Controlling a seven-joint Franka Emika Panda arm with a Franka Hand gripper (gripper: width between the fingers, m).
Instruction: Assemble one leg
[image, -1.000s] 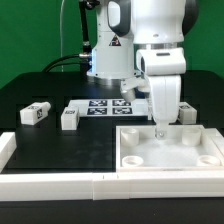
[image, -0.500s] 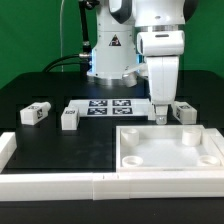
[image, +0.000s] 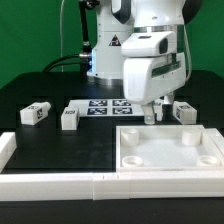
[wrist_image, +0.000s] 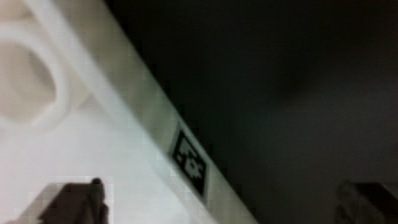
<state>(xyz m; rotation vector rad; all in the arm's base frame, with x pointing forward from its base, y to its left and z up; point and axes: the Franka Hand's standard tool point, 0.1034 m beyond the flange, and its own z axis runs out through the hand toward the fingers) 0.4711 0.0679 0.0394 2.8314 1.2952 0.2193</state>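
Three small white legs with marker tags lie on the black table: one at the exterior view's left, one beside the marker board, one at the right behind the panel. The large white square panel with round corner sockets lies at the front right. My gripper hangs above the panel's far edge, open and empty. In the wrist view the gripper has its two dark fingertips wide apart. Between them lie the panel's edge and a tag.
The marker board lies flat behind the panel, partly covered by my arm. A white rail runs along the table's front edge, with a raised end at the left. The arm's base stands at the back.
My gripper has risen from the panel's surface. The wrist has turned. Nothing was picked up.
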